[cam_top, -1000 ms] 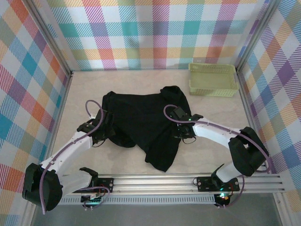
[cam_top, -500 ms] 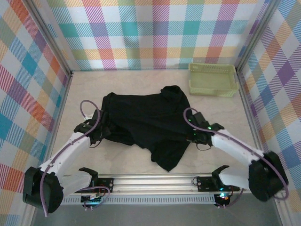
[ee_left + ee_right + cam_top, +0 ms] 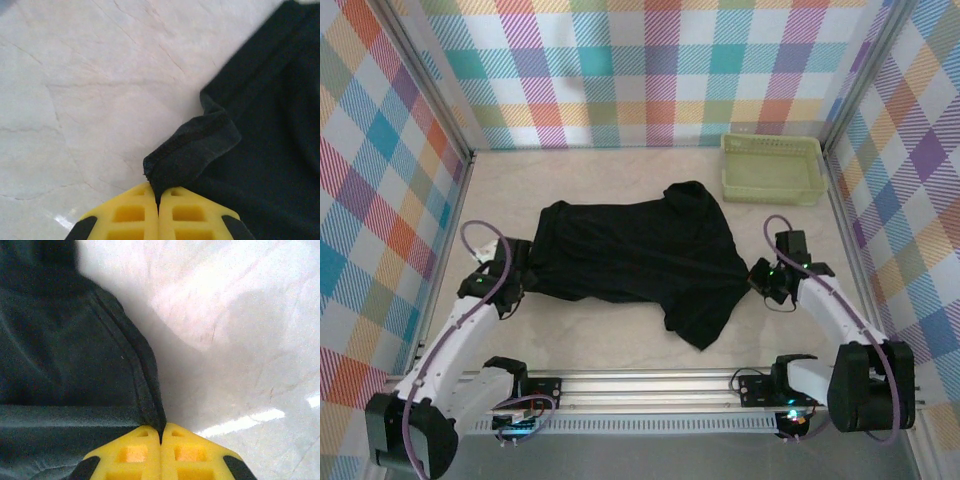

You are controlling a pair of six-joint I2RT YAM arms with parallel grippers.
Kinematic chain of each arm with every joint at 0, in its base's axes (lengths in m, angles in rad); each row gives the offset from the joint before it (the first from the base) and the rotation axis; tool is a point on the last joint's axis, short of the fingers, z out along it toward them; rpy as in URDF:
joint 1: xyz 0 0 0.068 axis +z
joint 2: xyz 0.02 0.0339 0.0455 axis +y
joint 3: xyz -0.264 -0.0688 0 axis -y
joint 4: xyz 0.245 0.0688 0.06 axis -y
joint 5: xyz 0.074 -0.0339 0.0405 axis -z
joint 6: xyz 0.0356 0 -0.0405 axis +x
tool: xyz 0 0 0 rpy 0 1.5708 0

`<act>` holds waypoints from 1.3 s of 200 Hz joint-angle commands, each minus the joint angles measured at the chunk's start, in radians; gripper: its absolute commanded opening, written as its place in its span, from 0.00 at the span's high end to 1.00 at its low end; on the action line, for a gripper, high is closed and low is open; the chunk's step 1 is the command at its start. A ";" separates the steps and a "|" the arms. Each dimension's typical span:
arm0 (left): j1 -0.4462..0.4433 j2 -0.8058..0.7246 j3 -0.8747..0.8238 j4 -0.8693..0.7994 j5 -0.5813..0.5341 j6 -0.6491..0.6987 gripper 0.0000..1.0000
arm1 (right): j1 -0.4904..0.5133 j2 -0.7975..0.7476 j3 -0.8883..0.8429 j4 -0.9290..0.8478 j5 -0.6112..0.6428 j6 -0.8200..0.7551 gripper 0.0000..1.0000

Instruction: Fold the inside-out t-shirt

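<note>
The inside-out t-shirt (image 3: 640,250) is plain black and lies stretched across the middle of the table, with one flap hanging toward the near edge. My left gripper (image 3: 510,283) is at its left edge, shut on a stitched hem (image 3: 192,147) that bunches up between the yellow fingers (image 3: 127,212). My right gripper (image 3: 760,276) is at the shirt's right edge, shut on a seamed edge (image 3: 145,385) that runs into its closed yellow fingers (image 3: 195,455). The shirt (image 3: 55,365) is on the left side of the right wrist view.
A pale green plastic basket (image 3: 772,168) stands at the back right corner. Checked walls close in the pale marbled table (image 3: 600,335) on three sides. A metal rail (image 3: 660,385) with the arm bases runs along the near edge.
Both grippers have moved outward, left one to the left, right one to the right, drawing the shirt wider and flatter. The right jaws closed on the shirt's edge.
</note>
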 commanded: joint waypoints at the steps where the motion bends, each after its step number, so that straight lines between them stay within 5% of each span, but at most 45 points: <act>1: 0.087 -0.050 0.075 -0.004 0.033 -0.009 1.00 | -0.046 0.008 0.130 0.017 -0.030 -0.034 1.00; 27: 0.119 -0.048 0.237 0.006 0.084 -0.010 1.00 | -0.046 -0.013 0.289 -0.020 -0.028 -0.034 1.00; 56: 0.127 -0.018 0.330 -0.023 -0.045 -0.055 1.00 | -0.045 0.043 0.377 -0.022 -0.053 -0.040 1.00; 121: 0.148 0.595 0.477 -0.025 0.095 0.022 1.00 | 0.036 0.507 0.573 0.025 -0.014 -0.140 1.00; 136: 0.154 0.682 0.513 -0.017 0.096 0.033 1.00 | 0.037 0.573 0.649 0.017 0.019 -0.155 0.92; 162: 0.165 0.754 0.542 0.006 0.096 0.037 1.00 | 0.069 0.605 0.742 -0.058 0.099 -0.212 0.56; 180: 0.171 0.776 0.551 0.010 0.092 0.039 1.00 | 0.149 0.542 0.708 -0.082 0.171 -0.273 0.44; 209: 0.180 0.779 0.533 0.029 0.096 0.040 1.00 | 0.284 0.413 0.536 -0.084 0.195 -0.261 0.38; 260: 0.202 0.783 0.513 0.050 0.120 0.042 1.00 | 0.303 0.321 0.242 0.035 0.048 -0.202 0.51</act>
